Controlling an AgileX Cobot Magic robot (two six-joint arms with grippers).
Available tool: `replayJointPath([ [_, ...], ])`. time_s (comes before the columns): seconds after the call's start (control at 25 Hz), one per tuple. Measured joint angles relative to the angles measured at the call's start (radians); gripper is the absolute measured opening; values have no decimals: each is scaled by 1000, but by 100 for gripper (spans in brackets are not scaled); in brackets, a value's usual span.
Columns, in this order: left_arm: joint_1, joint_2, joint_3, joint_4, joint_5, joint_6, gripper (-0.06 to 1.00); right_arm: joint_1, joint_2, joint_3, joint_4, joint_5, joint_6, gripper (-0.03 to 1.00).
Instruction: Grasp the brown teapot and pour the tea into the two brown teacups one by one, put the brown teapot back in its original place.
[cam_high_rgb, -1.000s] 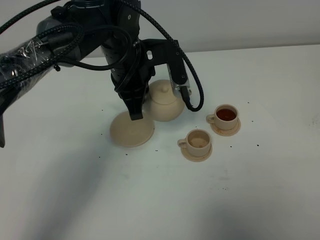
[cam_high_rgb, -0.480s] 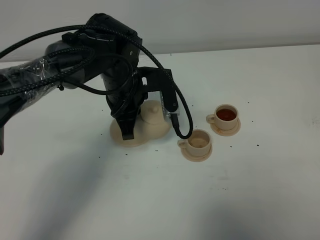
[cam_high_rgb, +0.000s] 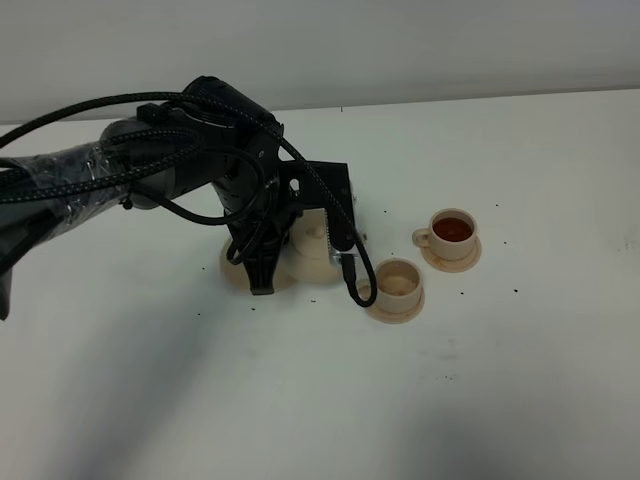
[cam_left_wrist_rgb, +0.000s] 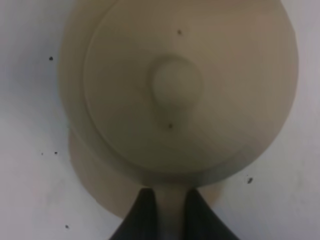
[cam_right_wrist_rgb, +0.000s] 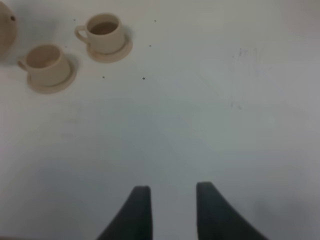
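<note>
Where the high camera looks down on the white worktop, we see the left arm bent low over the brown teapot, which sits upright over the large saucer. The left end effector stands at the pot's left flank, on the side away from the cups, with its tip down by the saucer's rim. Just right of the pot stands the nearer teacup on its small saucer, its inside pale. Farther right and back, apart from it, the farther teacup holds dark reddish tea. From the left wrist we look straight down on the teapot's lid, with the lid knob near its middle. The two dark fingers press in on either side of a pale strip, the loop handle, so we read this end effector as clamped on the teapot by that handle. An edge of the large saucer peeks out from under the pot beside the fingers; we cannot tell whether the pot's base touches it. From the right wrist, the right end effector hangs with its fingers apart and only bare worktop between them. Both teacups stand well apart from it, and a sliver of the teapot shows near the paler cup.
</note>
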Motion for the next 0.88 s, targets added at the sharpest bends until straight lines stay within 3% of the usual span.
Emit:
replayJointPath([
  [0.48,-7,0,5,0,-26,3,12,0,0,0,0,0,1,24],
  [0.88,-42,0,5,46,-32,3,12,0,0,0,0,0,1,24],
])
